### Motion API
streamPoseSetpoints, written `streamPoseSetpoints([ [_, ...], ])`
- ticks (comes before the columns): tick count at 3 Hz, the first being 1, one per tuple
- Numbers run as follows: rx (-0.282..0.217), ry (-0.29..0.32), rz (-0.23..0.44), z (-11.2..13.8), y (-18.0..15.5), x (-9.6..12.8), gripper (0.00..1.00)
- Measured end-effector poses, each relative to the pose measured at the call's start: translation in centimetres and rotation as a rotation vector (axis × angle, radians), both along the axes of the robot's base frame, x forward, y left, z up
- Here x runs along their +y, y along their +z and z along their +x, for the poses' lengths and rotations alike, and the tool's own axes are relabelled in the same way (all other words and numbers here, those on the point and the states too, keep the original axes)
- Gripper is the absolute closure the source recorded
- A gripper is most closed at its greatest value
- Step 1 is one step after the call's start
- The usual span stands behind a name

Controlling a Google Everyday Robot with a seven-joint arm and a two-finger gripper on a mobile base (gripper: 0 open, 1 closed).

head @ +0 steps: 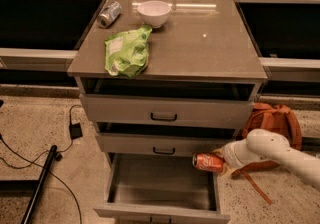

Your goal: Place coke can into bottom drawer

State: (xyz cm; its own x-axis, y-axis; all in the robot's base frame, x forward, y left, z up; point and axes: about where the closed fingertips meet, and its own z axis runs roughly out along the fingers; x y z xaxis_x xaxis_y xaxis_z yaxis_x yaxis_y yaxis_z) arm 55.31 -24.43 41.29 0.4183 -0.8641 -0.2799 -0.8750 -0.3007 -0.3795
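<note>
The coke can (206, 162) is red-orange with white script and lies on its side, held in my gripper (220, 162). The gripper comes in from the right on a white arm (270, 150) and is shut on the can. It holds the can above the right rim of the bottom drawer (162, 208), just below the middle drawer's front. The bottom drawer is pulled open, and its grey inside shows with nothing in it.
On the cabinet top (210, 43) lie a green chip bag (127, 52), a white bowl (153, 13) and a silver-grey can (109, 13). An orange backpack (272, 123) sits on the floor right of the cabinet. Black cables and a bar (42, 178) lie at left.
</note>
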Motion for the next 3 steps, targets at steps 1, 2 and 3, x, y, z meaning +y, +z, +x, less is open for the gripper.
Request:
streamPoseSetpoints([
  [1,0.060,0.013,0.115,-1.3,-7.6,1.6,1.00],
  [2,0.129,0.033,0.175,-3.5,-14.2,3.6,1.00],
  [3,0.187,-0.017,0.192,-5.2,-18.5,5.3,0.82],
])
